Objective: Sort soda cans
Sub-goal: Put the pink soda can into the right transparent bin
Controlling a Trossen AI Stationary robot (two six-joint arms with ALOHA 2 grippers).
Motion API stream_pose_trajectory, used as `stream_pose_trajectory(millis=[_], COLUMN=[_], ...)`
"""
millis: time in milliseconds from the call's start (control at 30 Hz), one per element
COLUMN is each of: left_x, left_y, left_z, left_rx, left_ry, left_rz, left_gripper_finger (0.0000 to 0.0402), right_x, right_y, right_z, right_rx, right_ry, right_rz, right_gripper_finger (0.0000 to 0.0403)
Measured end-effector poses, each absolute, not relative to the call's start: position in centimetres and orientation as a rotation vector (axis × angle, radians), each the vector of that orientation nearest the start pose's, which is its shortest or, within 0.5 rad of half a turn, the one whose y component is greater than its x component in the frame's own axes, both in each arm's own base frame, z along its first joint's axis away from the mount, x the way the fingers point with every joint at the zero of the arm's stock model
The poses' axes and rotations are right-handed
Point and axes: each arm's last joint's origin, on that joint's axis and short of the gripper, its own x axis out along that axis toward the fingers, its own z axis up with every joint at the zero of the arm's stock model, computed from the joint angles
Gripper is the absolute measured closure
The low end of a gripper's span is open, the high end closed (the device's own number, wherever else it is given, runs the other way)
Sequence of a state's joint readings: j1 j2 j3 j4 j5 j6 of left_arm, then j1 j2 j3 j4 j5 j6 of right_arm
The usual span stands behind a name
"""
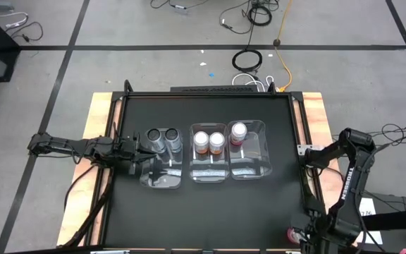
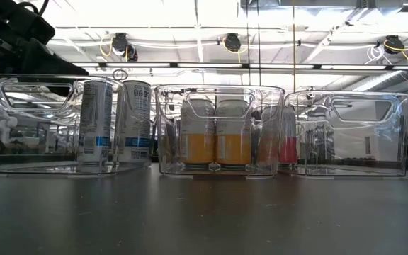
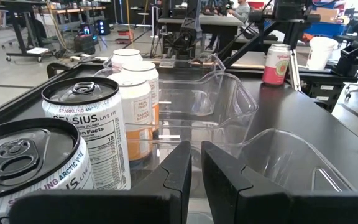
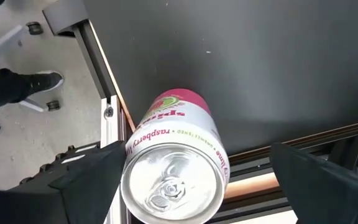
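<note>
Three clear bins stand side by side mid-table. Two white soda cans (image 1: pixel 162 139) stand upright in the left bin (image 1: pixel 162 182). Two orange cans (image 1: pixel 208 142) are in the middle bin (image 1: pixel 210 175), and one red-pink can (image 1: pixel 238 132) is in the right bin (image 1: pixel 256 169). Another red-pink can (image 4: pixel 176 168) stands upright at the table's near right corner (image 1: pixel 292 233). My right gripper (image 4: pixel 201 180) hangs over that can, pointing down, open wide, with one finger on either side of it. My left gripper (image 3: pixel 196 171) waits shut, level, at the left bin's left wall.
The corner can stands close to the table's metal frame rail (image 4: pixel 114 99) and its near edge. A person's shoe (image 4: pixel 39 81) is on the floor beyond that rail. The near halves of all three bins hold no cans.
</note>
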State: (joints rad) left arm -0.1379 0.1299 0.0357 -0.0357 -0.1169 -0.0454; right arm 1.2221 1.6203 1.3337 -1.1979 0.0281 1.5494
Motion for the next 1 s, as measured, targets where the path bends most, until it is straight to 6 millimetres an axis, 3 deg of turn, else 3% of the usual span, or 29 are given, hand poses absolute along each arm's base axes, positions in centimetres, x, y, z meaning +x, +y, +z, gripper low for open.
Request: stream_pose_trajectory(millis=[400,667,1000], left_x=[10.3,10.3,10.3], left_y=[-1.1,-1.1,-1.1], left_z=[16.2,16.2,16.2], left_rx=[-0.029,-0.029,-0.029], left_ry=[0.129,0.129,0.13], left_rz=[-0.018,-0.018,-0.018], left_gripper_finger=[0.0352,0.0352,0.0352], right_x=[10.2,10.1,10.0], right_y=[28.2,29.1,29.6], right_z=[25.7,23.4,23.2], right_rx=[0.378,0.278,0.285], right_ry=[1.498,1.609,1.599], right_rz=[-0.159,-0.196,-0.161], right_gripper_finger=[0.0014,0.0014,0.0014])
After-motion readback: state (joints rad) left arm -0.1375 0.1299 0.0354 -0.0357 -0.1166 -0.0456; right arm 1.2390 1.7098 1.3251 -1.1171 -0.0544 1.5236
